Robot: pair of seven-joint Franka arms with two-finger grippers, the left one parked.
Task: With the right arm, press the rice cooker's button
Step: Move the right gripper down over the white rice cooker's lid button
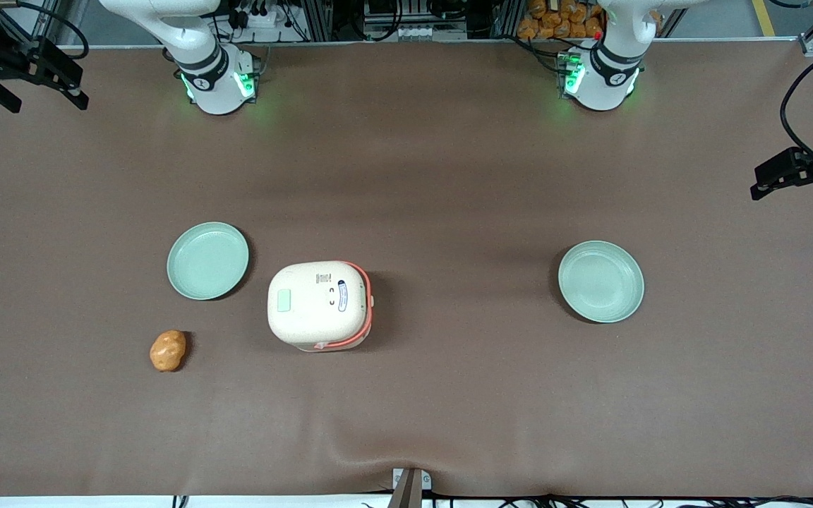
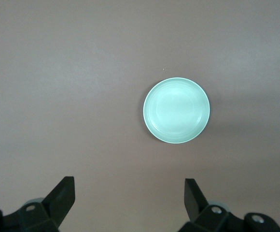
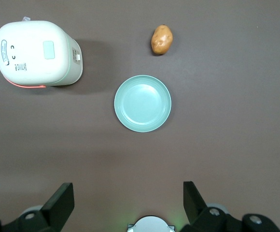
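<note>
The rice cooker point(image 1: 315, 303) point(image 3: 34, 53) is a cream-white rounded box with orange-red trim, standing shut near the middle of the brown table. Its lid carries a pale green square patch point(image 1: 284, 300) point(image 3: 48, 50) and small printed labels. The right arm's black gripper point(image 1: 50, 106) point(image 3: 127, 187) hangs open high over the table at the working arm's end, farther from the front camera than the cooker. It is well apart from the cooker, with nothing between its fingers.
A pale green plate point(image 1: 207, 260) point(image 3: 142, 103) lies beside the cooker, toward the working arm's end. A brown potato point(image 1: 168, 350) point(image 3: 161, 39) lies nearer the front camera than that plate. A second green plate point(image 1: 600, 281) point(image 2: 176, 110) lies toward the parked arm's end.
</note>
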